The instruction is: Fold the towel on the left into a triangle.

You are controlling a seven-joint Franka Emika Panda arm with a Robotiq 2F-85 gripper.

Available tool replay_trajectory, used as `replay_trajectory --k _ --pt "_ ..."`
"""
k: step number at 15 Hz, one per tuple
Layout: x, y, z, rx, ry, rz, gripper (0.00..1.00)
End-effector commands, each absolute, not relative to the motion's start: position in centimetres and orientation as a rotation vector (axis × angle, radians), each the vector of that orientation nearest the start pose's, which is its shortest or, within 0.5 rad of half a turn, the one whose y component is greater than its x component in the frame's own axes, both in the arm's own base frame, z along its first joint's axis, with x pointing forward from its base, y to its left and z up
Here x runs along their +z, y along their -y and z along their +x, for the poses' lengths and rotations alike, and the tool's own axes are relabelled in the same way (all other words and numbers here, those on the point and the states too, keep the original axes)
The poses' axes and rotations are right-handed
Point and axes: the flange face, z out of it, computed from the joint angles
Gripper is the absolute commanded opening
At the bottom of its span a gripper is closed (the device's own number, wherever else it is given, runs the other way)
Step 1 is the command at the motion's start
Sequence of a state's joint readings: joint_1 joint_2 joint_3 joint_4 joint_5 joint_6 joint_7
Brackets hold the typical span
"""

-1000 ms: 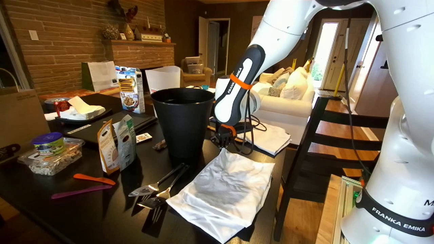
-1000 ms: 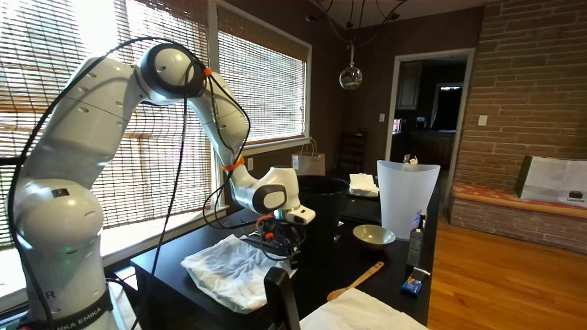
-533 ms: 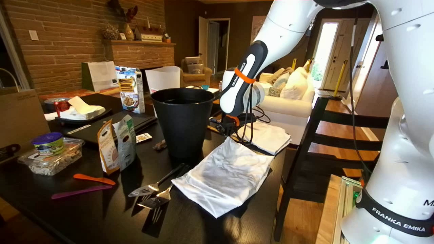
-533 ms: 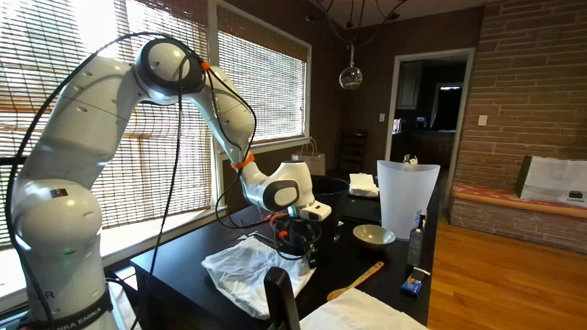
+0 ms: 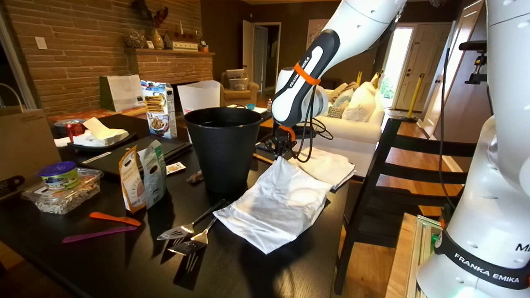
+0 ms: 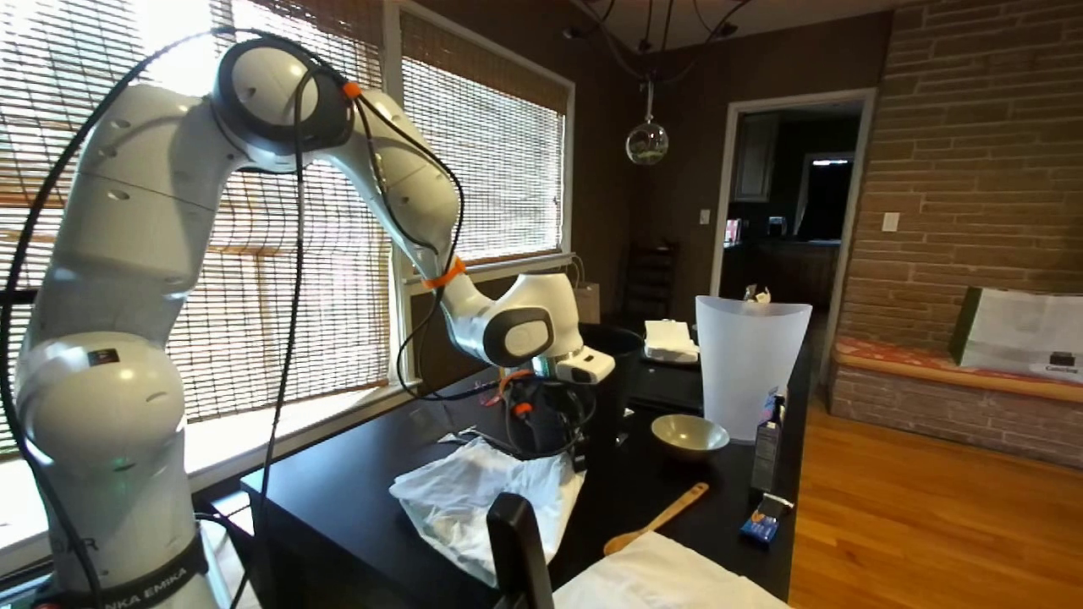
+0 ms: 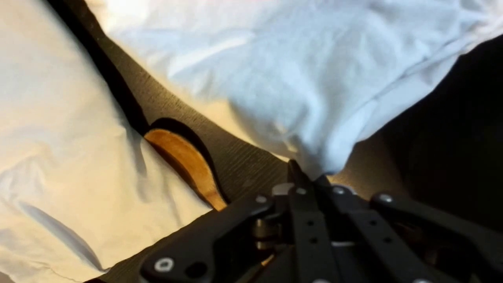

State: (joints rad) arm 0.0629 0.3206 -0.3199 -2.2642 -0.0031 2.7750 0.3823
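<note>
White and rumpled, the towel (image 5: 277,207) lies on the counter (image 5: 140,265) near the edge by the chair (image 5: 426,177), one corner of it raised beside the black bin (image 5: 223,153). The hand (image 7: 308,173) is pinching the tip of that corner, pressed tight around a small gather; how many layers are caught cannot be told. The likely step is to carry this tip over to the opposite corner, which points toward the counter edge nearest the windows (image 6: 482,161). To do it well, the hand should rise before travelling, so that the towel turns over itself; a low, outward pull would probably slide the whole thing toward the wooden spoon (image 7: 188,157) and the second white cloth (image 5: 331,169) just beyond. A slow diagonal path suits so slight a hold, then a gentle lowering until the two corners meet, and only then a release.
</note>
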Motion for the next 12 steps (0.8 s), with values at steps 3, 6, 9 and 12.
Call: replay_trajectory --k 3,6,9,12 --pt "27.2 10.1 50.4 -0.136 -0.825 -2.974 0.01" --pt "28.0 8.7 48.4 -0.009 -0.786 -2.934 0.01" --pt "27.3 8.4 49.3 0.014 -0.781 -2.952 0.01" --pt "27.5 8.3 49.1 0.017 -0.774 -2.950 0.04"
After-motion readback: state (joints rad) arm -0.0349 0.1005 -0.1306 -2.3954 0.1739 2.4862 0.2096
